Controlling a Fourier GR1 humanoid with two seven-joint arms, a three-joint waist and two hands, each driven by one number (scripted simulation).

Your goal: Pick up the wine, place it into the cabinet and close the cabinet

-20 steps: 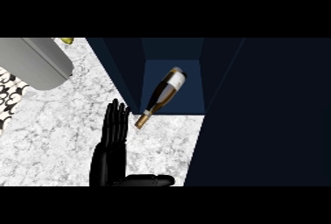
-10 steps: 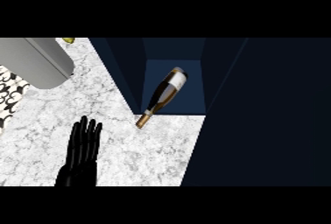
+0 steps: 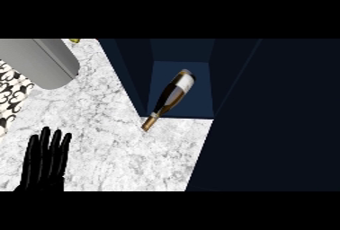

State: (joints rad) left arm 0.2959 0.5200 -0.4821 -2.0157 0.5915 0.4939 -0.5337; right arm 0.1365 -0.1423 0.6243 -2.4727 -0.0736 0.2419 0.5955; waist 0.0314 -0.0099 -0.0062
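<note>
The wine bottle (image 3: 171, 96) lies on its side inside the open dark-blue cabinet (image 3: 196, 76). Its white-labelled body rests on the cabinet floor, and its gold-topped neck pokes out over the marble counter (image 3: 119, 148). My left hand (image 3: 45, 161) shows at the lower left with straight fingers pointing up. It holds nothing and is well away from the bottle. My right hand is out of sight.
A grey rounded object (image 3: 40, 60) sits at the upper left, with a black-and-white patterned surface (image 3: 10, 96) along the left edge below it. A large dark panel (image 3: 279, 117) fills the right side beside the cabinet opening.
My left hand has drawn back from beside the bottle's neck, moving left and down toward the lower left corner. The bottle has stayed where it lies.
</note>
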